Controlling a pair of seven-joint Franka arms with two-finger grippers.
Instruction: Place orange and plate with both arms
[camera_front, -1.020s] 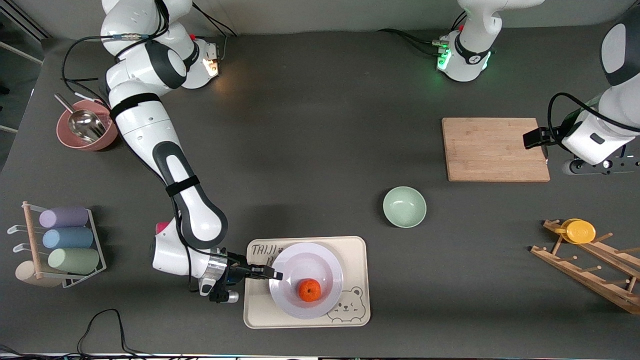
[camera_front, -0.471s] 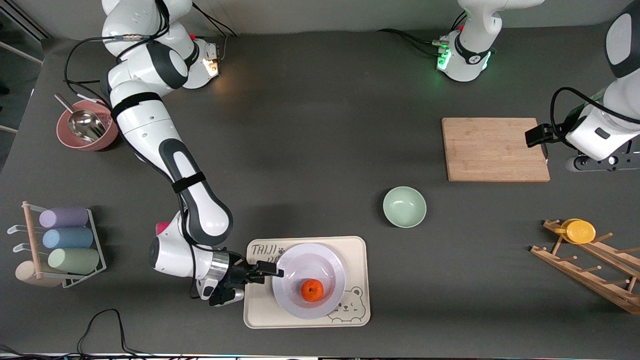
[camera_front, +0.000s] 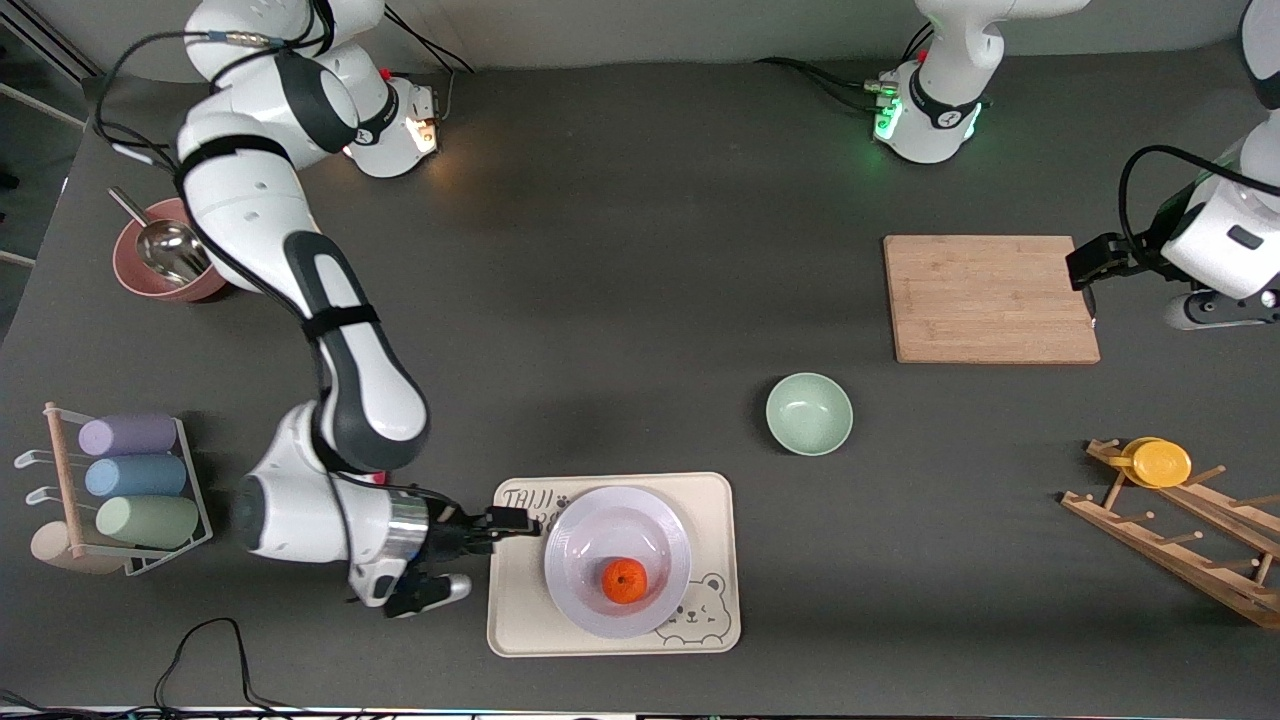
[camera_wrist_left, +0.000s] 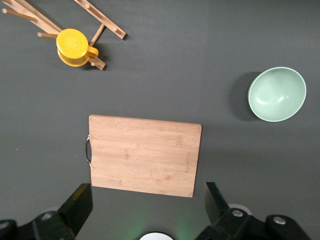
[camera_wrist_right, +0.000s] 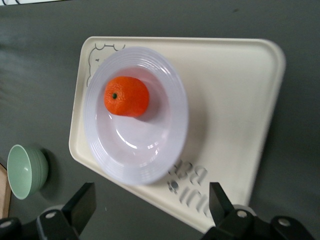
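Front view: my right gripper (camera_front: 515, 521) is rising well above the cream tray's (camera_front: 715, 560) edge toward the right arm's end, fingers spread, holding nothing, just clear of the plate (camera_front: 617, 573). Plate rests on the tray near the table edge closest to the camera; the orange (camera_front: 625, 580) lies in the plate. My left gripper (camera_front: 1088, 268) hangs over the end of the cutting board (camera_front: 990, 298) at the left arm's end of the table.

Left wrist view: left fingers (camera_wrist_left: 77, 205) wide apart, empty, above the cutting board (camera_wrist_left: 145, 155). Green bowl (camera_wrist_left: 277, 93) and yellow cup (camera_wrist_left: 74, 46) sit apart from it.

Right wrist view: right fingers (camera_wrist_right: 82, 202) wide apart, empty. The orange (camera_wrist_right: 126, 96) sits off-centre in the plate (camera_wrist_right: 150, 150) on the tray (camera_wrist_right: 235, 100).
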